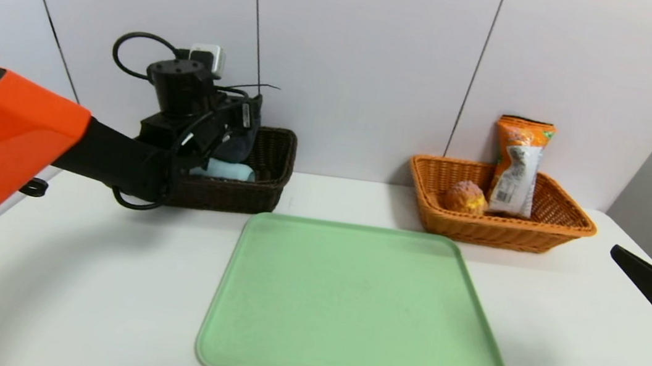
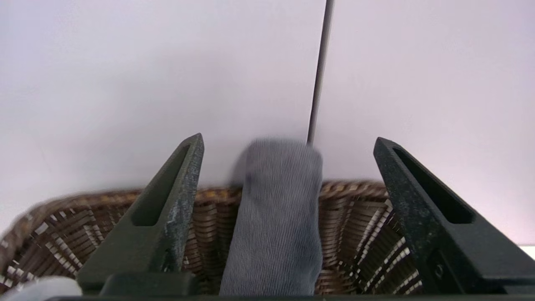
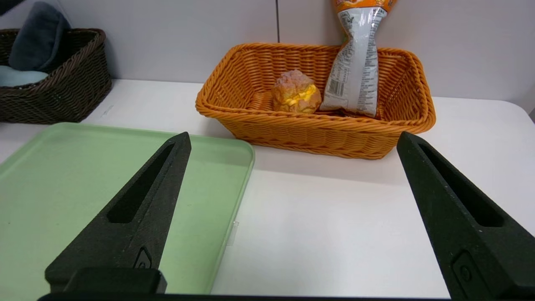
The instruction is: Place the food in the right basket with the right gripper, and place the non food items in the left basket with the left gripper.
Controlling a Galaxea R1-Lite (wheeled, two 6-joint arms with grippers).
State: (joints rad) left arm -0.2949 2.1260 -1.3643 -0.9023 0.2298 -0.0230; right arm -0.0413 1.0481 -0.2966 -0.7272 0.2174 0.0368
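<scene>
Two wicker baskets and one tray, as listed below.

Dark brown basket: stood at the back, on the left. Held the dark grey cloth, the teal-blue cup and, partly hidden, a rounded white thing.

Orange-tan basket: stood at the back, on the right. Held the bun, golden-brown with yellow filling, and just beside it the snack packet.

Green tray: lay flat in front, between the baskets.

Cloth: stood on end, long axis upward, upper end above the back rim. Cup: lay on its side, long axis running left to right in the head view. Packet: stood nearly upright against the back rim, orange top uppermost, printed white back facing forward.

Left gripper: hung over the dark brown basket, open, fingers spread apart either side of the cloth, gripping nothing. Right gripper: hung open at the far right, gripping nothing.
</scene>
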